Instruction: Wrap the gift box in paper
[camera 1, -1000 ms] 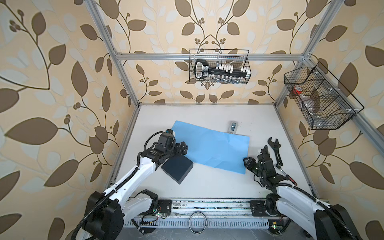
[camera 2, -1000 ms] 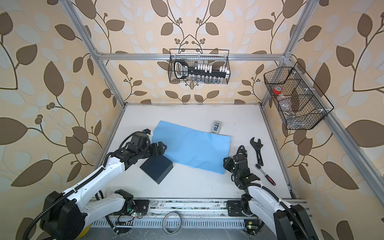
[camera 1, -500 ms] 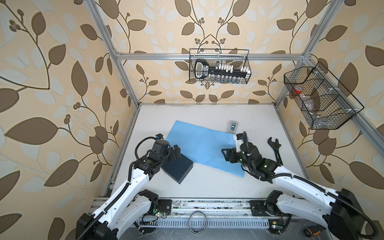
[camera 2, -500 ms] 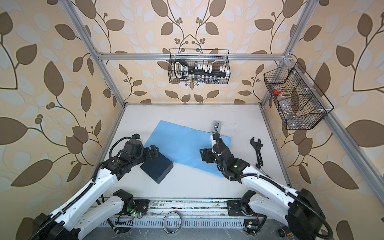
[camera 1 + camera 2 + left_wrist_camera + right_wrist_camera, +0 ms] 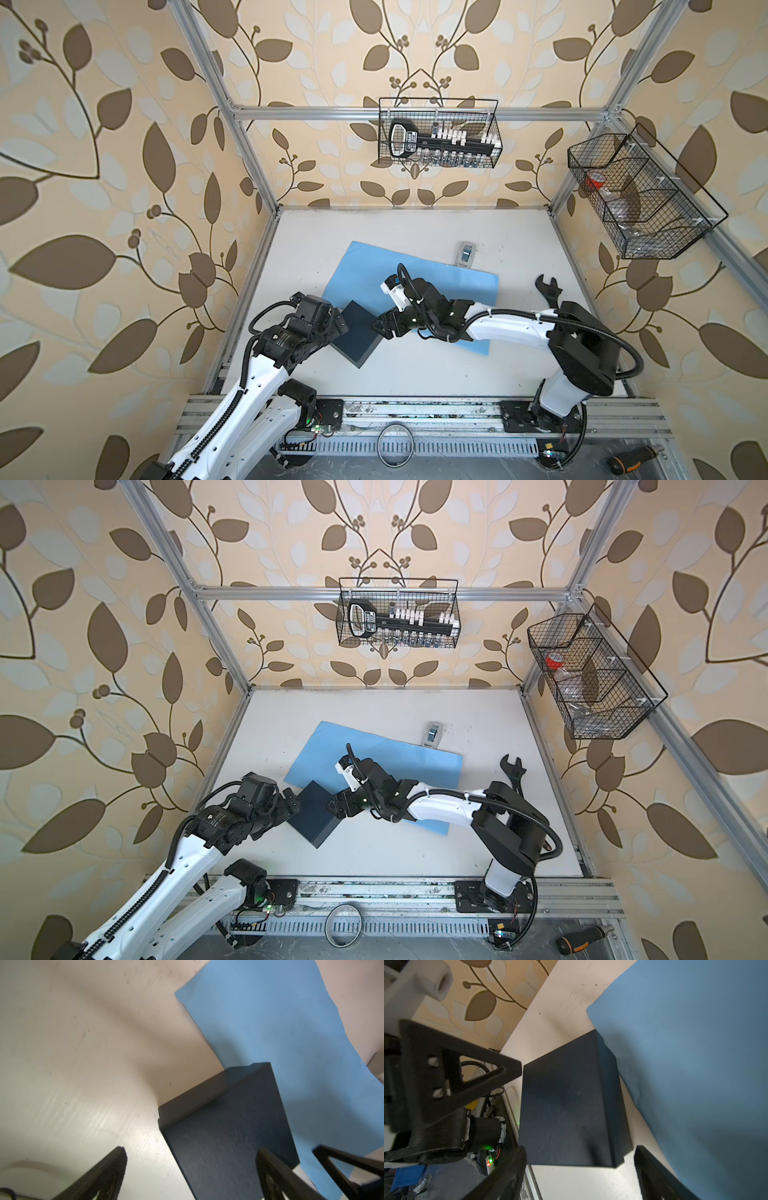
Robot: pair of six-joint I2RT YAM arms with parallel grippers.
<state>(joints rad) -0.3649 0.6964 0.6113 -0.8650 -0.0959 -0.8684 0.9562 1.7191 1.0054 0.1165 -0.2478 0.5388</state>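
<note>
In a top view the flat, matte navy-black square gift box point(image 5: 358, 334) lies on the white tabletop point(image 5: 415, 374), one corner overlapping the thin sky-blue paper sheet point(image 5: 457, 278), likely awaiting a shift onto it; the left gripper point(image 5: 340, 326) and right gripper point(image 5: 380, 327) flank it. The left wrist view shows the left jaws spread wide, empty, astride a box edge. The right wrist view shows the right jaws likewise apart, holding nothing.
</note>
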